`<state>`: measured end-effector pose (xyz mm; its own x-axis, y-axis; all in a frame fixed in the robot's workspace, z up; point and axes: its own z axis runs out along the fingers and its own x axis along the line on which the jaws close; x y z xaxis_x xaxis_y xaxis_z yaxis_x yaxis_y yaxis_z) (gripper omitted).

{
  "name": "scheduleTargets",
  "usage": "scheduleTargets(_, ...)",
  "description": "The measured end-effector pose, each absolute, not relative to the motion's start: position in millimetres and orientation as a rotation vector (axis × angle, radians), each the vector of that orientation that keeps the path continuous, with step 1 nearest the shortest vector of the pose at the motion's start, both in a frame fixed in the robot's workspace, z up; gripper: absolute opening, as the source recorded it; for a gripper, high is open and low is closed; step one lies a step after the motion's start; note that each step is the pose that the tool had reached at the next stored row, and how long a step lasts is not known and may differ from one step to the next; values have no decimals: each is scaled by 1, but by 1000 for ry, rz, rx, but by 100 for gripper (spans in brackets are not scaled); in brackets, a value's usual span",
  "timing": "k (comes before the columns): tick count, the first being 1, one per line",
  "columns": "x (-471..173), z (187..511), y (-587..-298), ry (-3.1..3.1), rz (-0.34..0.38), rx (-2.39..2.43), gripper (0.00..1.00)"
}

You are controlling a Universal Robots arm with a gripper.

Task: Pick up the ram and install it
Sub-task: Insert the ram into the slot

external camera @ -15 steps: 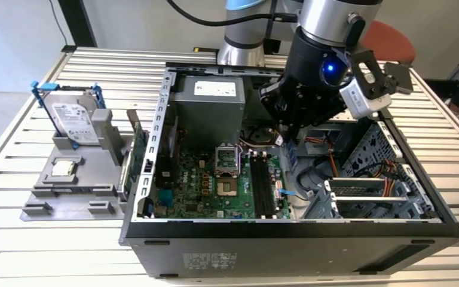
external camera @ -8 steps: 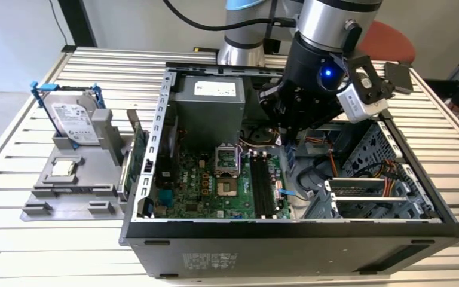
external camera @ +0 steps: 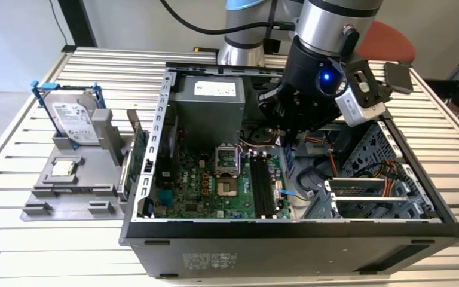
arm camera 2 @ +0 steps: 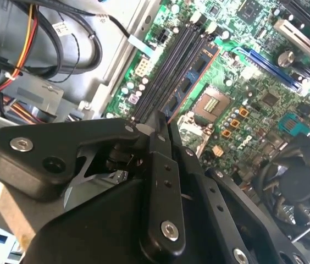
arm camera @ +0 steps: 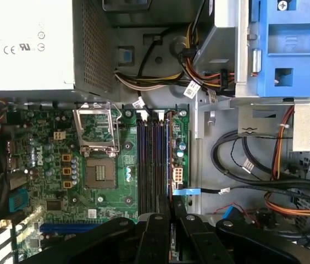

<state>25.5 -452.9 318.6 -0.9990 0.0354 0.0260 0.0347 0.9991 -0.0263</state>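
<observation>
The ram [arm camera 2: 196, 77] is a thin dark-blue stick with black chips, pinched between my shut fingers. My gripper [external camera: 288, 140] hangs inside the open computer case, above the motherboard. Below it, the ram [external camera: 287, 156] points down toward the black memory slots [external camera: 262, 182]. In the first wrist view the ram [arm camera: 169, 159] runs edge-on along the outermost of the memory slots [arm camera: 147, 165], starting at my gripper [arm camera: 170, 206]. In the second wrist view my gripper [arm camera 2: 163, 124] lines up with the memory slots [arm camera 2: 169, 71]. I cannot tell whether the stick touches a slot.
The processor socket [external camera: 227, 158] lies beside the slots and the power supply [external camera: 205, 101] behind them. Cables [external camera: 317, 176] and a drive cage crowd the exterior view's right. Outside the case, a grey fixture [external camera: 38, 206] carries a hard drive [external camera: 74, 119], a silver chip [external camera: 62, 168] and a green card [external camera: 139, 155].
</observation>
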Motion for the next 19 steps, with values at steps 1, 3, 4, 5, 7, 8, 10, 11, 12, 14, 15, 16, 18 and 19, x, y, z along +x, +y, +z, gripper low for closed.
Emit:
scheduleTargets(1,25,319,-453,-3114,40,-55,0)
scheduleTargets(3,25,318,-453,-3114,40,-55,0)
scheduleTargets(4,25,318,-453,-3114,40,-55,0)
scheduleTargets(5,25,318,-453,-3114,40,-55,0)
scheduleTargets(7,25,318,-453,-3114,40,-55,0)
scheduleTargets(8,25,318,-453,-3114,39,-55,0)
scheduleTargets(10,25,310,-453,-3114,40,-55,0)
scheduleTargets(11,25,309,-453,-3114,40,-55,0)
scheduleTargets(12,25,309,-453,-3113,40,-55,0)
scheduleTargets(14,25,308,-453,-3111,40,-54,0)
scheduleTargets(15,25,307,-453,-3111,40,-54,0)
scheduleTargets(16,25,307,-453,-3110,40,-54,0)
scheduleTargets(18,25,306,-453,-3109,40,-54,0)
scheduleTargets(19,26,306,-453,-3109,40,-54,0)
